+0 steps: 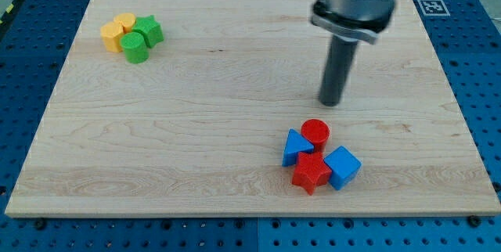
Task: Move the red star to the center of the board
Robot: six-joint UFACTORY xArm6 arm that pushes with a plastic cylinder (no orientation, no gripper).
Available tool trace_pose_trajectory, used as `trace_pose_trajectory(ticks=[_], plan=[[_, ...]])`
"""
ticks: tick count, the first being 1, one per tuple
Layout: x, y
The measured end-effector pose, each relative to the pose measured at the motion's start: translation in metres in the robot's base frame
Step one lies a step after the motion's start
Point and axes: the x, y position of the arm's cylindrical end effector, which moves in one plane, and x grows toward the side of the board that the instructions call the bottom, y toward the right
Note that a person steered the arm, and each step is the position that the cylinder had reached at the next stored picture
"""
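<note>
Camera view: no hand, only my tip (331, 102) above the red cylinder (316, 132); small red star block (311, 173) sits low right, wedged between blue blocks — circle below, push up-left

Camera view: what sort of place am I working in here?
Likely a lab bench for pushing tests: a wooden board on a blue perforated table, a printed marker tag, and toy blocks like the red star.
</note>
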Motion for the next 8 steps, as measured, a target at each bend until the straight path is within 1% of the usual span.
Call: trace_pose_trajectory(ticks=[1, 2, 3, 4, 5, 6, 7, 8], plan=[[0.052, 0.053], [0.108, 0.088], [0.149, 0.07], [0.15, -0.001], [0.146, -0.084], [0.146, -0.092], [0.146, -0.085], [0.143, -0.061]])
